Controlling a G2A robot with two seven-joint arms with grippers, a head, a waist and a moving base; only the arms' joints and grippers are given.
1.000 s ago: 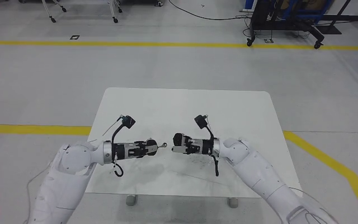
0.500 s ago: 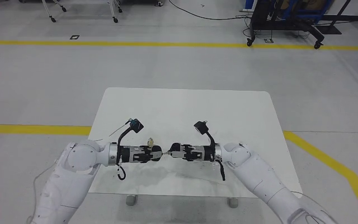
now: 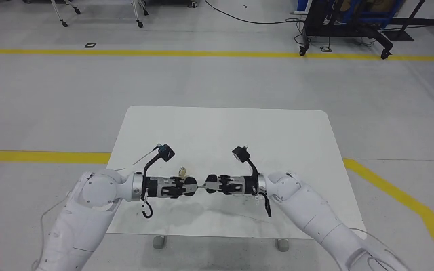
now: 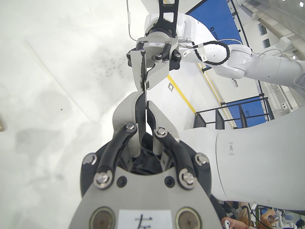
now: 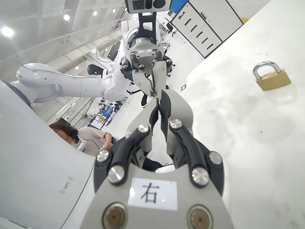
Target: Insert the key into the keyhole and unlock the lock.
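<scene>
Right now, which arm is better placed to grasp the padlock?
Probably the left: the padlock lies just beside the left gripper, the right gripper farther off. Both grip the key.

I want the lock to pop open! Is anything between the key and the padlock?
Nothing visible is. The key is pinched between the left gripper and the right gripper, above the table. The padlock lies apart from them on bare table.

The key [image 4: 144, 92] is nearly all hidden, pinched between the closed tips of the left gripper [image 4: 143, 100] and the right gripper [image 5: 159, 103]; just a thin edge peeks out. The lock [image 5: 272, 78] hides its keyhole, and from above it is too small to make out.
</scene>
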